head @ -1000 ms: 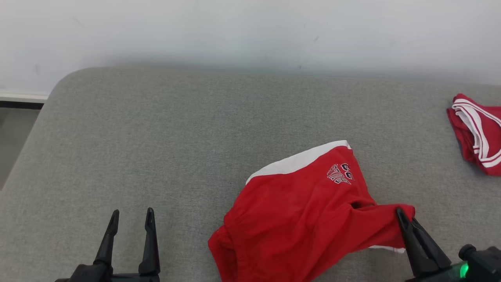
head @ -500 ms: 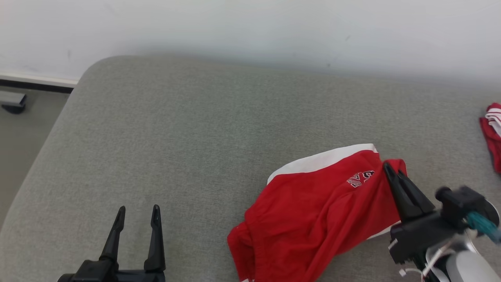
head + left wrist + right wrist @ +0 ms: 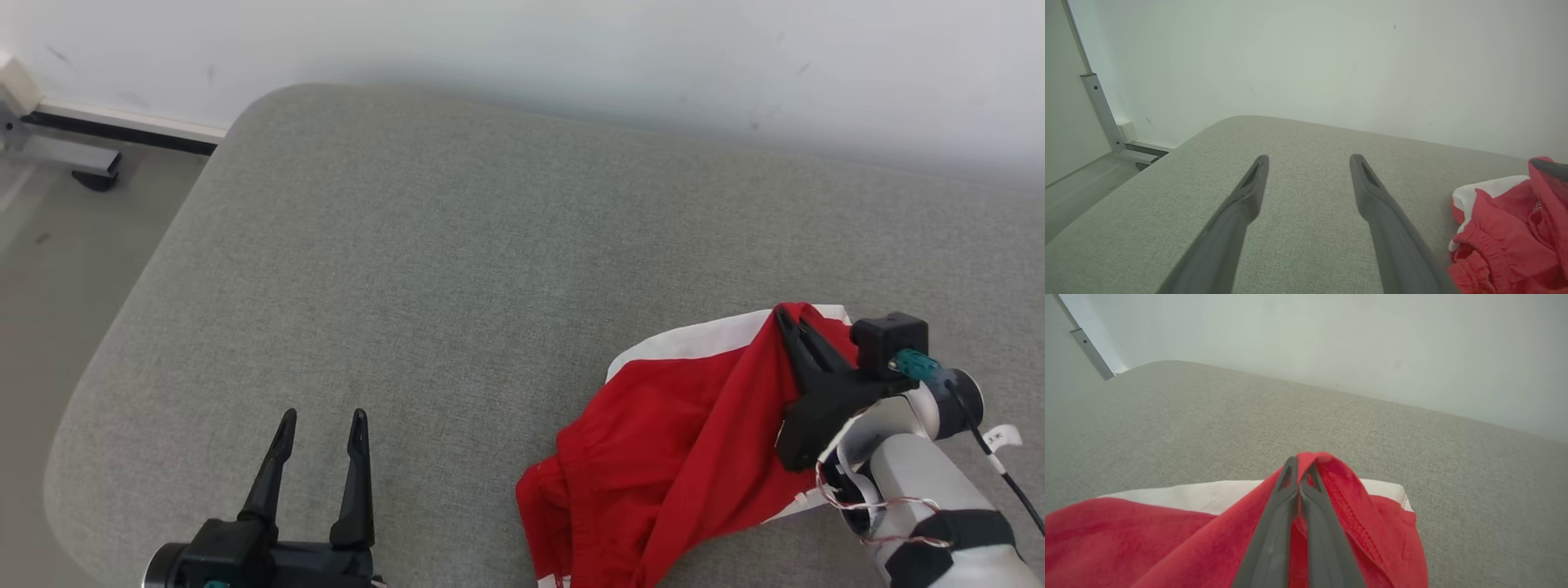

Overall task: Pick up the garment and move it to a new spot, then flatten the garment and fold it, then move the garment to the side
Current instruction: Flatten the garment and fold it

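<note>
The garment (image 3: pixel 678 441) is a pair of red shorts with a white band, lying crumpled on the grey cushion at the lower right of the head view. My right gripper (image 3: pixel 785 320) is shut on a raised red edge of it, lifting that fold above the rest. In the right wrist view the two fingers press together with red cloth draped over their tips (image 3: pixel 1300 467). My left gripper (image 3: pixel 322 425) hovers open over bare cushion at the lower left, well apart from the garment. In the left wrist view its fingers (image 3: pixel 1308 161) stand wide, and the garment (image 3: pixel 1511 228) lies at the right edge.
The grey upholstered cushion (image 3: pixel 457 269) reaches back to a white wall (image 3: pixel 571 49). Its rounded left edge drops to a pale floor (image 3: pixel 57 269), where a metal bracket (image 3: pixel 61 151) stands by the baseboard.
My right gripper has lowered the garment's edge and pulled it back over the rest. The head camera has turned left, so the second red garment at far right has left the frame.
</note>
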You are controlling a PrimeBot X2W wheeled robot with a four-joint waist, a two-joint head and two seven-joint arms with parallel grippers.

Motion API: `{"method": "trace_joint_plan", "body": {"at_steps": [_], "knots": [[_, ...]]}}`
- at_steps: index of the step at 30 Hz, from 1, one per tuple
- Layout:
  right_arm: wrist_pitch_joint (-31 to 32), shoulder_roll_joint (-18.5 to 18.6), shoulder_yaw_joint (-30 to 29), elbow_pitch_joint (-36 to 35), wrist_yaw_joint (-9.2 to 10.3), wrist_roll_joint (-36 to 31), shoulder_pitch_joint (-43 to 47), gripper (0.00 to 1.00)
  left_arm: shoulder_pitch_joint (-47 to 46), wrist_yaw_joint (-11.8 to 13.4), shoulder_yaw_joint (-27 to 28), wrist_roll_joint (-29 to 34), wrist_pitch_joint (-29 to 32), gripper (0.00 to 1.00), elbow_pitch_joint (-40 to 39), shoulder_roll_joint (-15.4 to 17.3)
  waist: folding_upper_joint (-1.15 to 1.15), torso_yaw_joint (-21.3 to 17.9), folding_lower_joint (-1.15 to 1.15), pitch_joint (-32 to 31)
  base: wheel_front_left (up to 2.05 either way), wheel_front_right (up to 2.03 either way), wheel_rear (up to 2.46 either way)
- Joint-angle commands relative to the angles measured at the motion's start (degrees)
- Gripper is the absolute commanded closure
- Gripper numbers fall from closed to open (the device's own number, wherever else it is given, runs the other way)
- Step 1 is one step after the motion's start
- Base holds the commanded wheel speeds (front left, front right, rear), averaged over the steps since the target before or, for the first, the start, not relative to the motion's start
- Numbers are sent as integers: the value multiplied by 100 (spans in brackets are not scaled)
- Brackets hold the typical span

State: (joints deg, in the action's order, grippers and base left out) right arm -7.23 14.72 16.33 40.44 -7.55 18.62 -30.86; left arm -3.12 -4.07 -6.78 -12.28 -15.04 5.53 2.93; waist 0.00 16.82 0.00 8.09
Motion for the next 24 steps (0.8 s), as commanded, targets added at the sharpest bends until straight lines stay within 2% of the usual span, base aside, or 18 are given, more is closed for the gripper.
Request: {"method": "trace_joint_plan", "body": {"at_steps": [1,5,6,7,8,11,15,20,24], "knots": [[-76,-55,37,244,16,29,-163,100,-85,8,-25,-16,-18,0,3,-6,0,52,0,50,0,0,0],[-261,-125,165,922,16,96,-460,100,-102,35,-68,-27,-18,0,18,-6,0,53,0,63,0,0,0],[-311,-145,215,1045,16,123,-519,82,-98,44,-73,-26,-18,0,21,-6,0,37,0,57,0,0,0],[-366,-161,265,1146,16,136,-577,35,-83,48,-53,-22,-18,0,20,-5,0,5,0,42,0,0,0],[-412,-167,306,1226,16,167,-619,0,-69,44,-44,-18,-18,0,21,-6,0,-25,0,28,0,0,0],[-570,-179,434,1345,16,294,-674,0,-16,19,-28,23,-18,0,35,-7,0,-142,0,-50,0,0,0],[-731,-99,643,1159,16,481,-542,0,74,15,48,102,-18,0,34,-6,0,-350,0,-186,0,0,0],[-793,88,786,587,16,608,-208,0,185,-33,173,155,-18,0,-1,-6,0,-654,0,-306,0,0,0],[-798,249,651,-52,16,606,78,0,217,-49,235,200,-18,0,-25,-6,0,-826,0,-335,0,0,0]]}}
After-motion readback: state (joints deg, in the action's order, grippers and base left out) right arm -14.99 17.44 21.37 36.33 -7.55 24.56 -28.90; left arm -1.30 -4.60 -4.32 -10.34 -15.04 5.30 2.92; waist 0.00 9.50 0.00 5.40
